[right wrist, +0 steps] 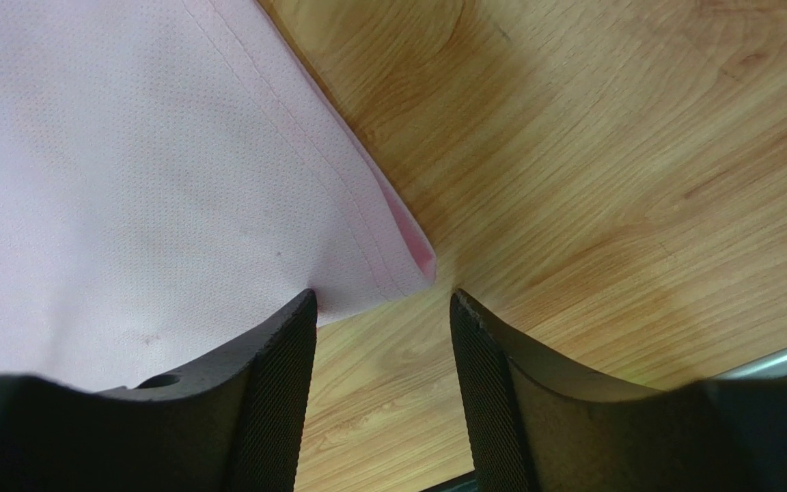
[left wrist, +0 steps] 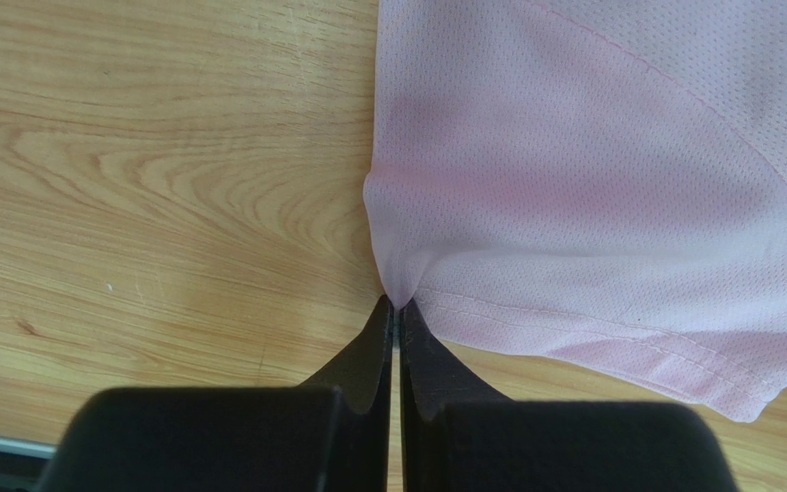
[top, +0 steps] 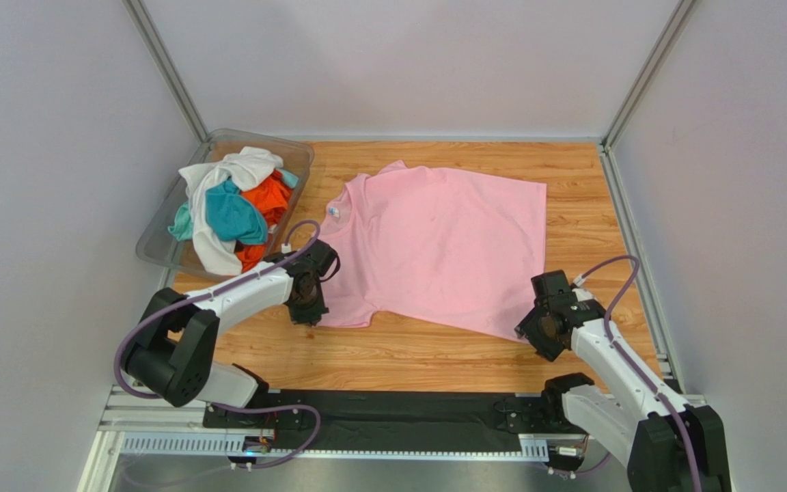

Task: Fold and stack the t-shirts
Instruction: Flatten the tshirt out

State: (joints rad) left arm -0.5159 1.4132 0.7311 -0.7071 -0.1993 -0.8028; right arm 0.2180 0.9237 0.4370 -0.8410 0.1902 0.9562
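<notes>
Wooden desk [top: 449,354], two things lying on it

We see a light pink t-shirt [top: 439,246] spread nearly flat over the middle of the boards (collar toward the left), and a clear plastic bin [top: 153,241] standing at the far left corner, near the shirt; bare wood shows along the near edge.

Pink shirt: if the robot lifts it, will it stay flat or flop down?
Probably flops: the pink shirt is thin cloth, puckering where the left fingers pinch it. Likely light too; its mesh weave looks airy.
</notes>
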